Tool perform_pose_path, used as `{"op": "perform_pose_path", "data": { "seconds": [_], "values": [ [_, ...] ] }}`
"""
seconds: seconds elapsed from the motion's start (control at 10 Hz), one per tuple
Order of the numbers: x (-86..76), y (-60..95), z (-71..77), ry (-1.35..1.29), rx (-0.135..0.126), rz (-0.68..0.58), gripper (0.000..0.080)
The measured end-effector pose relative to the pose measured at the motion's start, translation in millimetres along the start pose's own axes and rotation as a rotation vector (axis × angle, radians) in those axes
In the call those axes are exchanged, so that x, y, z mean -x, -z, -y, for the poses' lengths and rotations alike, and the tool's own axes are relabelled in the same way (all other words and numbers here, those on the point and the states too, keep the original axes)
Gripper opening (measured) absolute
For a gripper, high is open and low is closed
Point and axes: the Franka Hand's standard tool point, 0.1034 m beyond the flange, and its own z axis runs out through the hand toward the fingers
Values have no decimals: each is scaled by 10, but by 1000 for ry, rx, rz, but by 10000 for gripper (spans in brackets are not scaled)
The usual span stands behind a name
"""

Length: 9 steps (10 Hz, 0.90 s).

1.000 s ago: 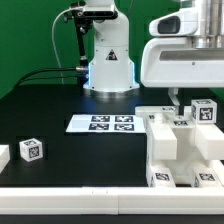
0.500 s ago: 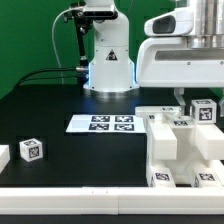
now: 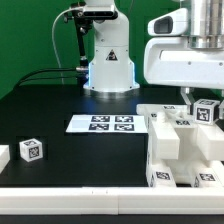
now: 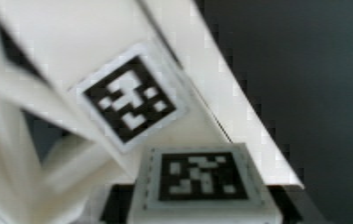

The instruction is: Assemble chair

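Observation:
The chair's white pieces (image 3: pixel 180 145) stand stacked at the exterior view's right, with tags on their faces. My gripper (image 3: pixel 187 98) hangs just above them, next to a tagged block (image 3: pixel 206 110). In the wrist view my gripper (image 4: pixel 199 205) has its dark fingers (image 4: pixel 128 200) against both sides of a small white tagged chair piece (image 4: pixel 198 178). Beyond it lie white bars with a larger tag (image 4: pixel 134 95). A loose tagged cube (image 3: pixel 32 150) and another white piece (image 3: pixel 3 155) lie at the exterior view's left.
The marker board (image 3: pixel 100 123) lies flat mid-table. The robot's white base (image 3: pixel 108 55) stands at the back with black cables beside it. A white edge (image 3: pixel 70 193) runs along the table's front.
My gripper has closed and my arm has shifted only slightly, still over the stacked chair pieces. The loose pieces at the left have not moved.

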Motion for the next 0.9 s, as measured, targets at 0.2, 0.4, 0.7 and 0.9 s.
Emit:
{"op": "perform_pose_path", "data": {
  "seconds": [0.2,0.4,0.7,0.9],
  "values": [
    [-9,-3,-8,-206,-9,2,264],
    [-8,-5,-9,-381,-13,9,265],
    [6,-6,4,-736,-24,39,265],
    [2,-6,-1,-740,-24,39,265]
  ]
}}
